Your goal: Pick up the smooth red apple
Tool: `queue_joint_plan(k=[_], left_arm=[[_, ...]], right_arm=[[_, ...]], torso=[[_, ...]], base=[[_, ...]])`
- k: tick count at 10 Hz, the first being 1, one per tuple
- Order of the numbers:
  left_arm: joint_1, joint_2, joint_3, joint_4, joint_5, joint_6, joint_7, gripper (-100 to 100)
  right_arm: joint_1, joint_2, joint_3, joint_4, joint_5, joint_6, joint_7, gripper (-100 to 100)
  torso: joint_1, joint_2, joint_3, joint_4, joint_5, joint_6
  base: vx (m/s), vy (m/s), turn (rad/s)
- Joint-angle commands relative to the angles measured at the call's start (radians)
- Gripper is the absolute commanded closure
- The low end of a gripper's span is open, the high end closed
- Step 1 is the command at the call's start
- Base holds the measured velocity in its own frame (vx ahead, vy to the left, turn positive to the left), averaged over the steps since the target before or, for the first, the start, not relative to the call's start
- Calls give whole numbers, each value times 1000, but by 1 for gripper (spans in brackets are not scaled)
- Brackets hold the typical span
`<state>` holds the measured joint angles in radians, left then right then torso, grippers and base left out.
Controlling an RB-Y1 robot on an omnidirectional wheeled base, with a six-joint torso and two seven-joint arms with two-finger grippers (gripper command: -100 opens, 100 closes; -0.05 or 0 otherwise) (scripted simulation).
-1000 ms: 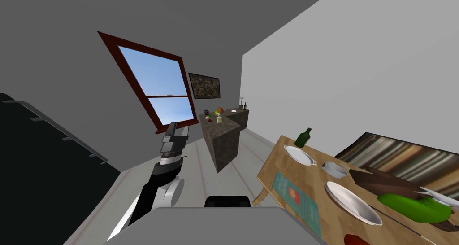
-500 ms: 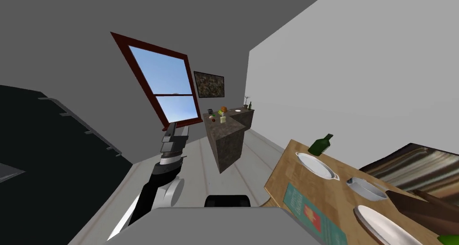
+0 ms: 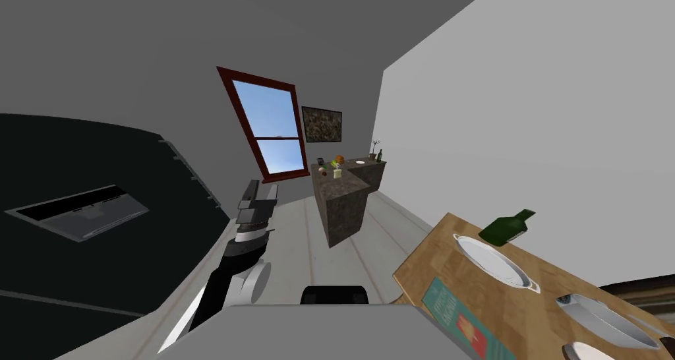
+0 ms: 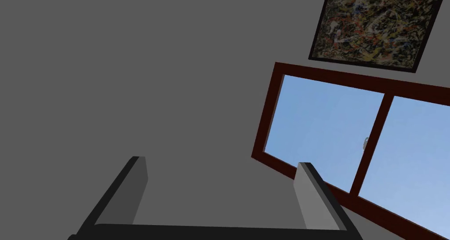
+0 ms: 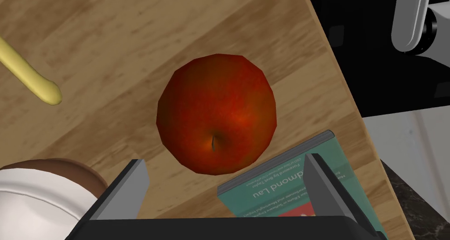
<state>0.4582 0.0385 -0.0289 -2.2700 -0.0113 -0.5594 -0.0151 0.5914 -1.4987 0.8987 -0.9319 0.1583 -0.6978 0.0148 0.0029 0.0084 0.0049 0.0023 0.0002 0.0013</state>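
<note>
Spread right pincer [image 5: 224,160] hovers just short of the apple [image 5: 216,114].

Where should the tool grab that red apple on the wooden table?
Around its round middle, coming straight down from above, where the right tool hangs with its fingers open. The apple sits with its stem dimple towards the tool, so its widest sides can be pinched. Mind the teal book lying close beside it.

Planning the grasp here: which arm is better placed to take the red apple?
Right. The right tool, open, faces the red apple on the wooden table, centred ahead of its fingers. The left tool, also open, is raised over the floor, away from the table.
</note>
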Motion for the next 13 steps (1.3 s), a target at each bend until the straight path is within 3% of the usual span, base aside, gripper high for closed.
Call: queue_joint_plan(k=[1, 9, 10, 11, 13], left_arm=[[0, 0, 0, 0, 0, 0, 0, 0], [0, 0, 0, 0, 0, 0, 0, 0], [0, 0, 0, 0, 0, 0, 0, 0], [0, 0, 0, 0, 0, 0, 0, 0], [0, 0, 0, 0, 0, 0, 0, 0]], right_arm=[[8, 4, 6, -6, -37, 10, 4, -100], [128, 33, 36, -73, -245, 90, 65, -100], [124, 24, 30, -78, -231, 84, 61, -100], [127, 23, 29, -82, -236, 89, 64, 100], [127, 22, 29, -80, -235, 89, 63, 100]], torso=[[0, 0, 0, 0, 0, 0], [-1, -1, -1, 0, 0, 2], [-1, -1, 0, 0, 0, 1], [-1, -3, -1, 0, 0, 2], [-1, -6, -3, -1, -1, 2]], base=[[-71, -12, 143], [-69, -7, 190], [-37, -2, 46], [-6, 0, -10], [0, 0, 0]])
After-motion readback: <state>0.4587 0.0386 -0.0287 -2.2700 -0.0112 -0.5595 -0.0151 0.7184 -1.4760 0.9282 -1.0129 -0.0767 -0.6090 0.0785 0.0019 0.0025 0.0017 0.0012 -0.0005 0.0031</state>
